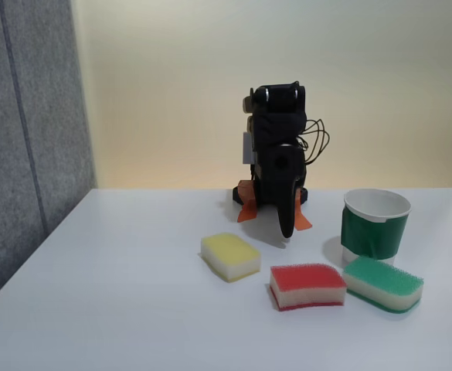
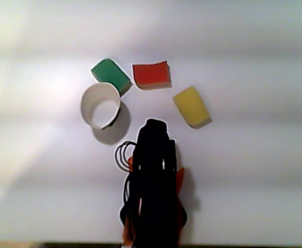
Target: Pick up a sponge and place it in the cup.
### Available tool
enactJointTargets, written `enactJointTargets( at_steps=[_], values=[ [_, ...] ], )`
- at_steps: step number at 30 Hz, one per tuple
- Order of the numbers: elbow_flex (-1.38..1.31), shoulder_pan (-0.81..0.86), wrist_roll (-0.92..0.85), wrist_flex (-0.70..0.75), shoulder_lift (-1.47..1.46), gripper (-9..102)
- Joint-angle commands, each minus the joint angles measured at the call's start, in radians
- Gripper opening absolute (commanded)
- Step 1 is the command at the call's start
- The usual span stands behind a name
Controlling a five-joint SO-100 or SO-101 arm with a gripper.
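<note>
Nearest us in the fixed view, the sponge (image 1: 308, 285) with the red top lies flat on the white counter (image 1: 117, 309), with a green-topped sponge (image 1: 383, 283) just to its right and a yellow-topped sponge (image 1: 230, 256) to its left, slightly farther. Behind the green one the cup (image 1: 375, 225) stands upright and open. Farther still we see the black arm folded, its claw (image 1: 287, 230) pointing down at the counter, apart from every sponge; we cannot tell whether it is apart or together.
</note>
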Motion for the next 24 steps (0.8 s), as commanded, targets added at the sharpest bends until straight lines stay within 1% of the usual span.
enactJointTargets(
  at_steps=[1,6,9,12,18,24],
  values=[
    [0.011,-0.023,0.057,0.025,0.017,0],
    [-0.097,-0.032,0.048,0.066,-0.003,0],
    [-0.215,-0.066,0.091,0.16,-0.052,0],
    [-0.291,0.002,-0.018,0.163,-0.103,0],
    [-0.449,-0.015,-0.023,0.163,-0.319,0],
    [-0.755,-0.049,-0.098,0.192,-0.742,0]
  ],
)
